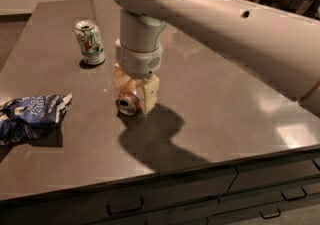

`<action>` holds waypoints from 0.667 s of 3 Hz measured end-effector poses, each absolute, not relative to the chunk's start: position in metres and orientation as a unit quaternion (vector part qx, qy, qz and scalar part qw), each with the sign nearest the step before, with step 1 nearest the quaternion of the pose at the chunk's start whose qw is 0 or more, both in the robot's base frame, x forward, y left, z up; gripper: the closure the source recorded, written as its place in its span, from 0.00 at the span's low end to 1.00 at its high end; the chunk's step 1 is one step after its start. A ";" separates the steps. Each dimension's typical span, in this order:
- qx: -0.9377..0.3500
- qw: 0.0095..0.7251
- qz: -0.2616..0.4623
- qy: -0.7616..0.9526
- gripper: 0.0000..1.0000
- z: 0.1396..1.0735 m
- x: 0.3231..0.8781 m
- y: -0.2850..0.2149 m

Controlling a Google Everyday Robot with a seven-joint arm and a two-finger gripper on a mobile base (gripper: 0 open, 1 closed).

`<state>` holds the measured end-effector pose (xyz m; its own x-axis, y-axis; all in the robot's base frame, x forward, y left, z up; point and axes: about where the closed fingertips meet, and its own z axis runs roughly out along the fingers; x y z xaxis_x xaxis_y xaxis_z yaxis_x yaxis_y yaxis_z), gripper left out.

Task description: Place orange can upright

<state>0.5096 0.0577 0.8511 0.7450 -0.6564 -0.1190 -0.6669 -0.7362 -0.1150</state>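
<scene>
Once the tool [134, 98], mid-frame, clamps the lying orange can [127, 103], rotate slowly, base squarely onto the surface [215, 99].

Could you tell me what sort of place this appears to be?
Probably an office kitchen or break area: a dark countertop over drawers, a green-and-white can and a snack bag. The gripper is mid-counter, jaws closing on the orange can.

Dim overhead light, pincer [134, 97] low over table [225, 119], dark shadow [160, 141] beside it.
</scene>
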 end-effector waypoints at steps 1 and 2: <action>-0.928 0.081 0.039 0.363 0.62 0.855 0.510 0.058; -0.906 0.115 0.066 0.402 0.84 0.870 0.513 0.054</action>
<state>0.5129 0.0541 0.8705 0.6684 -0.7131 -0.2114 -0.7433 -0.6505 -0.1559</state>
